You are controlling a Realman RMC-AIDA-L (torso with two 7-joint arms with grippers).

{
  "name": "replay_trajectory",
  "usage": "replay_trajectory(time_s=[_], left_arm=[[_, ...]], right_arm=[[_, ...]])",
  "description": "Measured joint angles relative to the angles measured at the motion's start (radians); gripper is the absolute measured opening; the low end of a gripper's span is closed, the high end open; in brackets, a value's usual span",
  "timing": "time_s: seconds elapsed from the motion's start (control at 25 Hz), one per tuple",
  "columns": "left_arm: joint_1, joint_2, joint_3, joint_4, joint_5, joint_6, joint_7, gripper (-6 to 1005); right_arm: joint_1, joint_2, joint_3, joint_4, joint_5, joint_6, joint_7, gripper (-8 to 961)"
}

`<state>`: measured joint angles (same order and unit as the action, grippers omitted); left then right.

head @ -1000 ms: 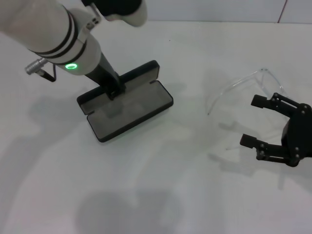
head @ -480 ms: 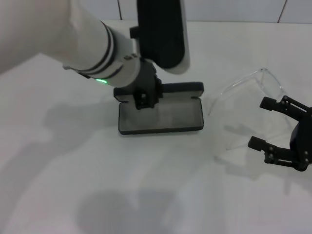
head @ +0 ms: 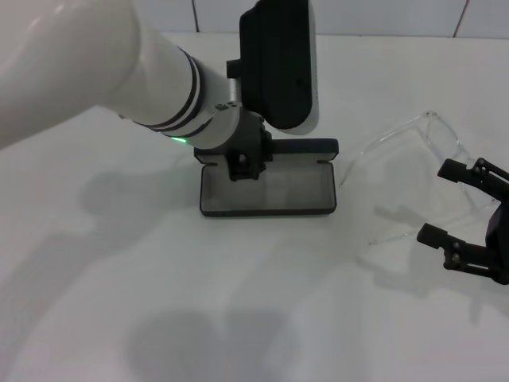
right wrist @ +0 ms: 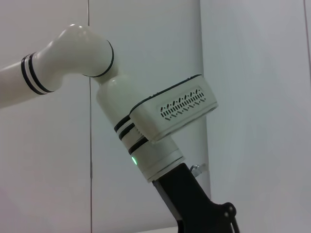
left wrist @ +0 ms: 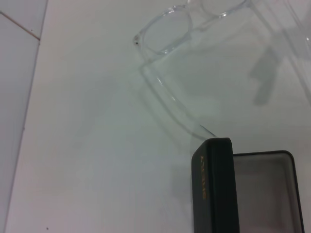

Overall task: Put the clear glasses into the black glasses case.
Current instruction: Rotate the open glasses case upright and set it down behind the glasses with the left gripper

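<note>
White tabletop (head: 238, 318) fills the scene, backed by pale wall tiles. Over the past second the left arm has dragged and turned the open black glasses case (head: 267, 193) from a slanted position far from the glasses to one squared up and close beside them. The left tool (head: 245, 163) sits at the case's hinge edge; whether it is pinching the case or merely pressing on it cannot be told, as its fingers are hidden by the wrist.

The clear glasses (head: 406, 151) lie on the tabletop on the far side of the case from the left tool, one clear arm ending just beside the case's corner, as the left wrist view confirms. The right tool (head: 457, 203), its fingers spread wide, has drifted slightly away from the case and hovers at the glasses' near arm, not yet touching them.

With the case now open and alongside, the pickup appears the next step. Small orange lettering runs along the case's lid edge (left wrist: 202, 182) in the left wrist view, too small to read with confidence.
</note>
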<state>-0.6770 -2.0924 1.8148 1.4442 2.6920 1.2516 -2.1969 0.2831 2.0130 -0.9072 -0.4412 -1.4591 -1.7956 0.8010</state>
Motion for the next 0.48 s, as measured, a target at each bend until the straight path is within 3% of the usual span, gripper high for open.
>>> replay_trajectory(time_s=[0.48], left_arm=[[0.003, -0.004, 0.058, -0.012, 0.074, -0.085, -0.077, 219]], right_arm=[[-0.001, -0.001, 0.001, 0.001, 0.000, -0.001, -0.006, 874]])
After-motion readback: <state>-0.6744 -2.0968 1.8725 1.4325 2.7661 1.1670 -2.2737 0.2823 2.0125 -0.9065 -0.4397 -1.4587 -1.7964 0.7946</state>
